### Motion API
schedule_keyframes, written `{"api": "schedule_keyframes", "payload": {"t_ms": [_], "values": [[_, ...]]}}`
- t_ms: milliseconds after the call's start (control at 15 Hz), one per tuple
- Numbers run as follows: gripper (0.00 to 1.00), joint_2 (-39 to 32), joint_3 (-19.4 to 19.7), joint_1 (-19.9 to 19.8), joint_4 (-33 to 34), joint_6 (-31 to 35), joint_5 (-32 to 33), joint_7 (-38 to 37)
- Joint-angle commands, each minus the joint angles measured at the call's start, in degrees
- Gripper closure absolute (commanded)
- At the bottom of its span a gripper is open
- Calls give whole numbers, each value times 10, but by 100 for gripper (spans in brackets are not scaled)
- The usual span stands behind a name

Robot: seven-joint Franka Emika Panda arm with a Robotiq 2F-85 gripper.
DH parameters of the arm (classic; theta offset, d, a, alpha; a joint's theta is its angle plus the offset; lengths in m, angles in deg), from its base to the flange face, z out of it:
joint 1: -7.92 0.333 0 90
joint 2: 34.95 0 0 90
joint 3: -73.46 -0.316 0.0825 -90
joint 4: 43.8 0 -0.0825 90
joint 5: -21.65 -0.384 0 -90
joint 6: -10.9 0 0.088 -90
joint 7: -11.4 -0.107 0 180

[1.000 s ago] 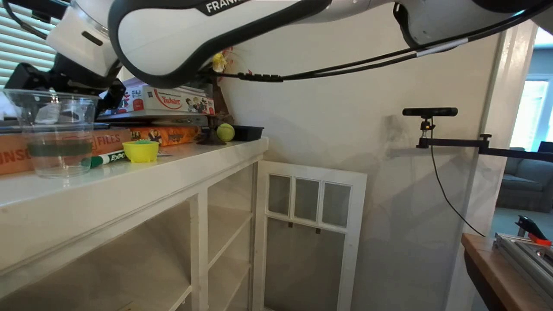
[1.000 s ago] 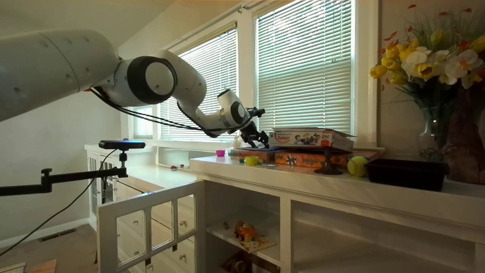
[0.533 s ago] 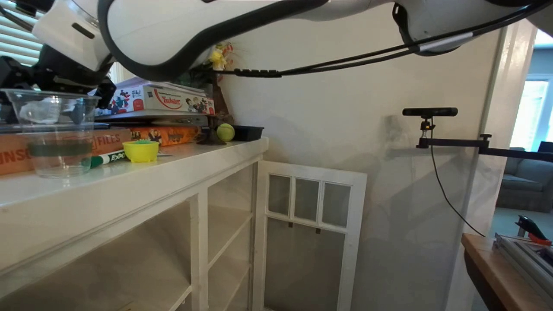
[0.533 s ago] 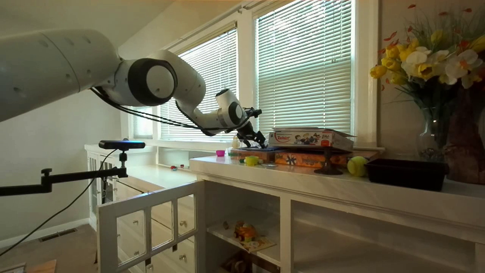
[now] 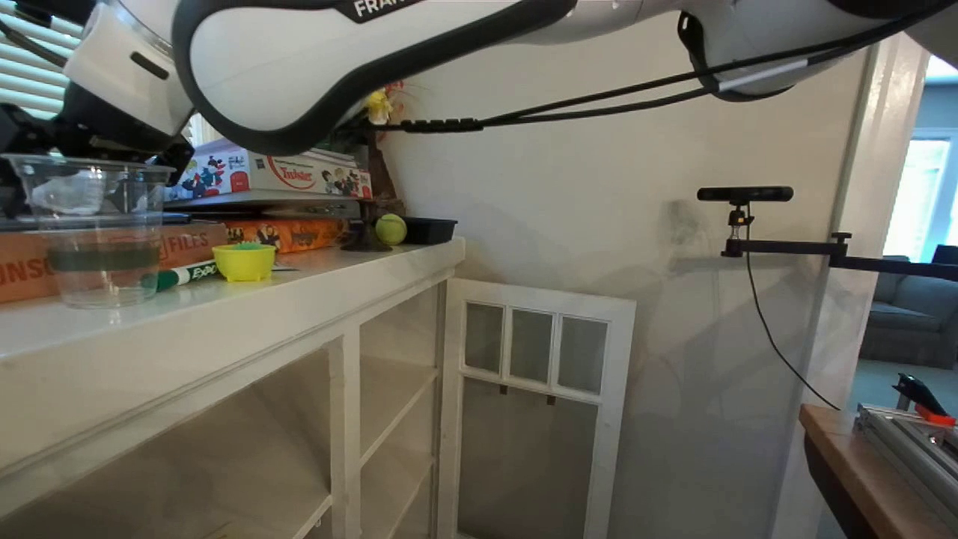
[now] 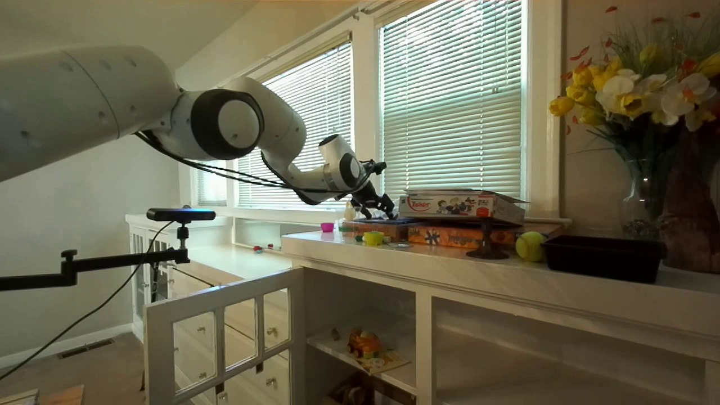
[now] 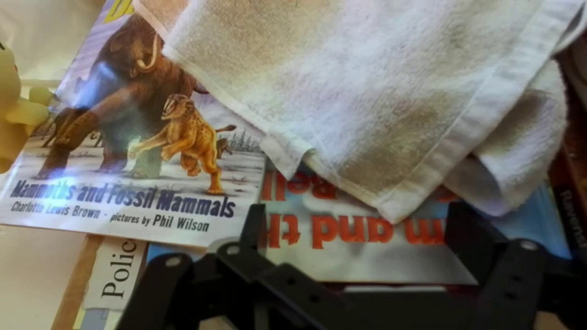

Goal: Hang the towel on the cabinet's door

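White bench [image 6: 484,281], glossy slab top. Cabinet door [image 5: 531,385] open, white frame, three small rectangular panes in row. Towel [image 7: 367,78] off-white, nubbly pile, flat hem, draped across glossy-covered books [image 7: 128,153], one corner pointing toward gap of claw [image 7: 357,220]. Claw black, angular, fingers [image 7: 465,233] spread wide, holding nothing. Wrist view alone shows towel's pile and books' printed covers; door shows in both exterior views only.

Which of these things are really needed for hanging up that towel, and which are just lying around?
Needed for the job:
towel
cabinet door, standing open
gripper, fingers apart

Just lying around:
mammoth book
Twister box
tennis ball
black tray
clear cup
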Motion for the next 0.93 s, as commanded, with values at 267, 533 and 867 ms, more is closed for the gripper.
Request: {"api": "schedule_keyframes", "payload": {"t_ms": [267,533,867], "values": [[0,-25,-15,-16,34,29,30,20],[0,-22,-41,-37,32,20,5,24],[3,-32,-78,-56,32,9,-4,25]]}}
